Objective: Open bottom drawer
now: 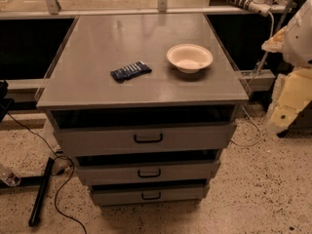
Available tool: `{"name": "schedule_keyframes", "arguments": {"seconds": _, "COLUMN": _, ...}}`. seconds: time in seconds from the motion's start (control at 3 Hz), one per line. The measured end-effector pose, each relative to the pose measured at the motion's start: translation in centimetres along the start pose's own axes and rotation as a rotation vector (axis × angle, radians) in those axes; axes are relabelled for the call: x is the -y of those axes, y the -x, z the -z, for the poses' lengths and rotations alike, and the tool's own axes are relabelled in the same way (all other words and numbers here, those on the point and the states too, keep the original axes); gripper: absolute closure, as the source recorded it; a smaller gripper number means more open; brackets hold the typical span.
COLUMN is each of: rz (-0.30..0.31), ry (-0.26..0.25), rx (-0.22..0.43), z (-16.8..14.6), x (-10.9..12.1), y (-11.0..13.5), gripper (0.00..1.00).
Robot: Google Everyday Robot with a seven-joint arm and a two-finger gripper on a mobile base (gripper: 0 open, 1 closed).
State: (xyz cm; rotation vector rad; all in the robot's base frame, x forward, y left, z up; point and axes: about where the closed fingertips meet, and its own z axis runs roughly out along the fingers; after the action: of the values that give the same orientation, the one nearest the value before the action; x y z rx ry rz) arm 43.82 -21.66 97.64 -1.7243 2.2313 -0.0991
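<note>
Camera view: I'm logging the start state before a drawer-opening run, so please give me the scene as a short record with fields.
bottom drawer: lowest and narrowest of three grey fronts; dark gap above it
handle: black loop at the centre of that front, untouched
gripper: off the cabinet's right side, higher than the cabinet top, well away from the handle
cabinet top: white bowl and dark blue packet
</note>
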Motion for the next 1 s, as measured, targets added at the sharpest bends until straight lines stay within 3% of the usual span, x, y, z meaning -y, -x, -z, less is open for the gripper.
{"name": "schedule_keyframes", "arguments": {"seconds": 0.33, "rz": 0.009, "ry": -0.016, "rx": -0.001, "z": 0.0, "x": -0.4, "y": 0.2, "gripper": 0.00}}
{"name": "schedule_keyframes", "arguments": {"seconds": 1.0, "rz": 0.110, "ry": -0.044, "rx": 0.072, "z": -2.5, "x": -5.2, "y": -0.2, "gripper": 0.00}}
